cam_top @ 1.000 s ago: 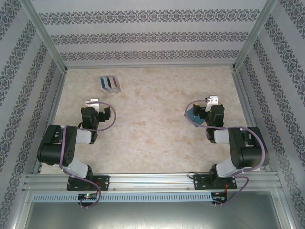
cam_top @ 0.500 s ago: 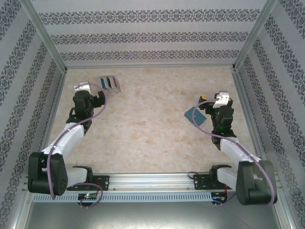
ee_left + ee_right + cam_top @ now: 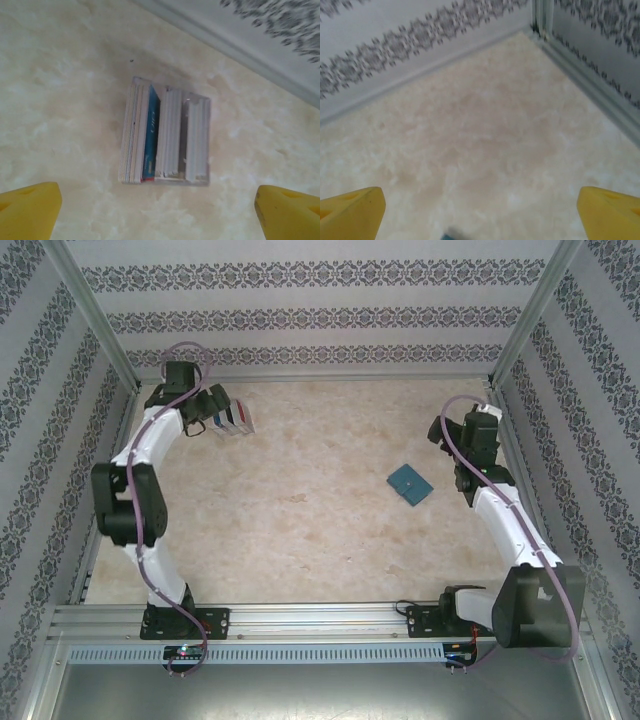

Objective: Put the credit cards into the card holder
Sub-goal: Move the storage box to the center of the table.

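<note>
Cards [image 3: 149, 140] standing on edge in the grey rack [image 3: 196, 142], near the bench's [image 3: 300, 500] far-left corner, left hand [image 3: 157, 215] spread wide right above them. Best to square up across one card's faces and pinch it alone. Wallet [image 3: 409, 483] lies flat toward the right edge; right hand [image 3: 480, 215] spread, empty, near the far-right corner.

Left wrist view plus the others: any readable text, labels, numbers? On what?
Nothing can be read in any view.
Pale print on the blue card in the grey rack: too blurred to read.
The card holder: no marking visible, too small to tell.
The wall: ornamental pattern, no lettering.
</note>
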`<state>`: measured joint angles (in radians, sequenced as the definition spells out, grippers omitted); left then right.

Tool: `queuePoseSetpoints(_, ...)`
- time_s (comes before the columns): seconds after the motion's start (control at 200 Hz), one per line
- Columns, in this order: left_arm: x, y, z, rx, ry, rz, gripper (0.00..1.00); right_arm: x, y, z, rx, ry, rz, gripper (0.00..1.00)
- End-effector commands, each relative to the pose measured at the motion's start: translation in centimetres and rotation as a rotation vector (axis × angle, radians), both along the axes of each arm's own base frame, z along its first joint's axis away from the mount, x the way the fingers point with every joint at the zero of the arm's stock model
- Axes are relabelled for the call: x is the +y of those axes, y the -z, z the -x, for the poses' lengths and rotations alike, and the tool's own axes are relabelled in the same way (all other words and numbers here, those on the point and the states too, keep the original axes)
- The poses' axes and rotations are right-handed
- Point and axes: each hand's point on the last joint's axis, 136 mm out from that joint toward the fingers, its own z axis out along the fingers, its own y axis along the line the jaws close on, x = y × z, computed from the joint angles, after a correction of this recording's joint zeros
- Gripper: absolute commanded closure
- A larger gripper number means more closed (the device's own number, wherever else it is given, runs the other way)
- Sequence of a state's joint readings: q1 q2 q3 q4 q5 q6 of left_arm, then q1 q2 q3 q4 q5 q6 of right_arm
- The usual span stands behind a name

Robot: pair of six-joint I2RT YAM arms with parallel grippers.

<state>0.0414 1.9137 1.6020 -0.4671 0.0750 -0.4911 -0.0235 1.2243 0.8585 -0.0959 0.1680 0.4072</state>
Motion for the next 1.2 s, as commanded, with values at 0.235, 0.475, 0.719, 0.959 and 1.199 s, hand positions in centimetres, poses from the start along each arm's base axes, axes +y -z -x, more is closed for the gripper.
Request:
queuePoseSetpoints(0.235, 1.1, 5.4, -4.4, 0.14, 0.015, 0.02, 0.03, 0.9, 3.3, 3.0, 0.134, 0.012, -0.064, 0.06)
queuePoseSetpoints(0.475, 1.1, 9.1, -5.4, 0.199, 0.029, 0.019, 0.14, 1.6, 3.5, 3.3, 0.152, 0.021, -0.103, 0.08)
queuePoseSetpoints(0.719, -0.2, 9.9, -4.7, 0.182, 0.036, 0.058, 0.44, 3.0, 3.3, 2.1, 0.206, -0.022, -0.109, 0.09)
queuePoseSetpoints(0.959, -4.2, 9.0, -1.9, 0.18, 0.129, 0.076, 0.58, 4.8, 4.8, 1.2, 0.249, -0.074, -0.14, 0.1)
queuePoseSetpoints(1.199, -13.0, 7.1, 3.2, 0.181, 0.253, 0.127, 0.6, 7.0, 7.1, 1.7, 0.344, -0.138, -0.187, 0.11)
